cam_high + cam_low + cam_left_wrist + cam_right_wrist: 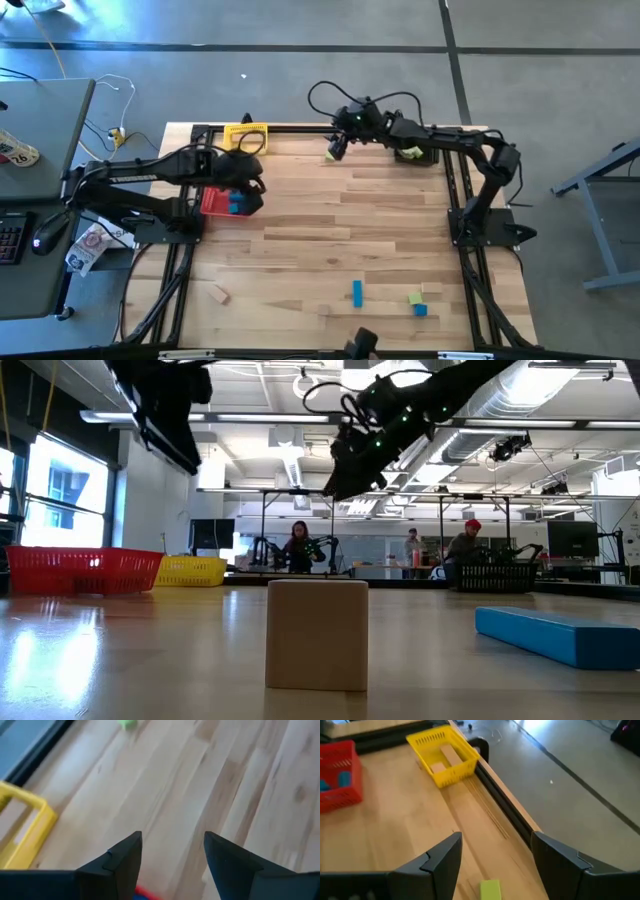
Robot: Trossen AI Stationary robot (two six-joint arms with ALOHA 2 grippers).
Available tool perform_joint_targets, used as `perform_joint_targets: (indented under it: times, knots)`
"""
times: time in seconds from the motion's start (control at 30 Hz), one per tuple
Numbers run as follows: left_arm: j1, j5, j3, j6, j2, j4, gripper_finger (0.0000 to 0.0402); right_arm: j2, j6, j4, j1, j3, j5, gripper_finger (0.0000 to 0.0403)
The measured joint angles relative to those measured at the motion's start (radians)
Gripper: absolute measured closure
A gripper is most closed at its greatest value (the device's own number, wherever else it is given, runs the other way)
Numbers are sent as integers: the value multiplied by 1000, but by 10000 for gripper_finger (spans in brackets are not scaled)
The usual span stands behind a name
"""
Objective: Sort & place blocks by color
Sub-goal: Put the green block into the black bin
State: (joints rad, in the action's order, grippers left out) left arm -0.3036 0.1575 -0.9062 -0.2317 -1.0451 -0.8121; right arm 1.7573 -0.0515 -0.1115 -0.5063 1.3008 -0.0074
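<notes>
Your left gripper point(172, 852) hangs above the red basket point(216, 203) near the table's point(330, 225) left edge, fingers apart and holding nothing; blue blocks point(237, 205) lie inside that basket. Your right gripper point(495, 855) hovers at the far edge, fingers apart and empty, just over a green block point(490, 889). The yellow basket point(445, 755) at the far-left corner holds tan blocks point(445, 759). Near the near edge you have a blue bar point(357, 292), a green and a blue cube point(418, 304), and a tan block point(220, 294) towards the left.

Two baskets point(245, 135) far left, blocks point(357, 292) scattered near front edge
</notes>
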Motion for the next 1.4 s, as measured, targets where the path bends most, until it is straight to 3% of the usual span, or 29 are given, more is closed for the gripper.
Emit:
perform_joint_targets:
  times: [0.27,0.73,1.4]
  knots:
    - [32,1,-1,11,32,139,206,100,25,-44,-29,28,-34,179]
    - [39,1,-1,17,31,136,206,221,25,-65,-31,28,-48,179]
    - [39,3,0,18,30,136,206,285,-18,-71,-23,28,-25,179]
